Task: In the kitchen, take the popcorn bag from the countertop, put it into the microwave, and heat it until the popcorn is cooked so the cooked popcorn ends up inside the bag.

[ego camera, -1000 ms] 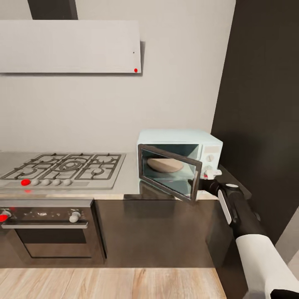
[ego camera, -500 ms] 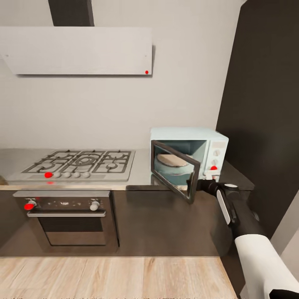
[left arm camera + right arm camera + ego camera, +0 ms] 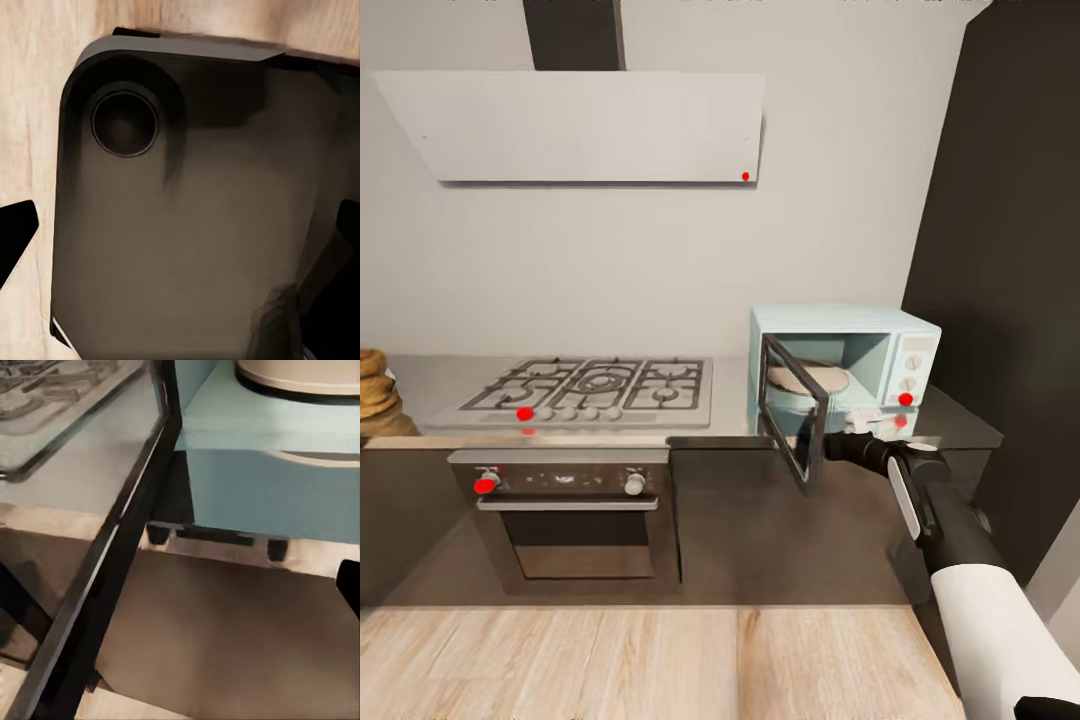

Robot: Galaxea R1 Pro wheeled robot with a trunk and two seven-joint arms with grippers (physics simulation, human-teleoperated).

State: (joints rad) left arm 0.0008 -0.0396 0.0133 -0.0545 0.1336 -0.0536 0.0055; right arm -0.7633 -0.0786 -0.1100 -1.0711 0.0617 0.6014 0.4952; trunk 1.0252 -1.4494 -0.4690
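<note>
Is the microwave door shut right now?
No, the microwave door stands swung open toward the right gripper, baring the inside.

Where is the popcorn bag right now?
In the head view, the popcorn bag sits at the far left end of the countertop, left of the gas hob, far from the microwave.

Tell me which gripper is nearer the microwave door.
Right. The right gripper is at the open microwave door; the left gripper hangs over the robot's dark base and wooden floor.
</note>
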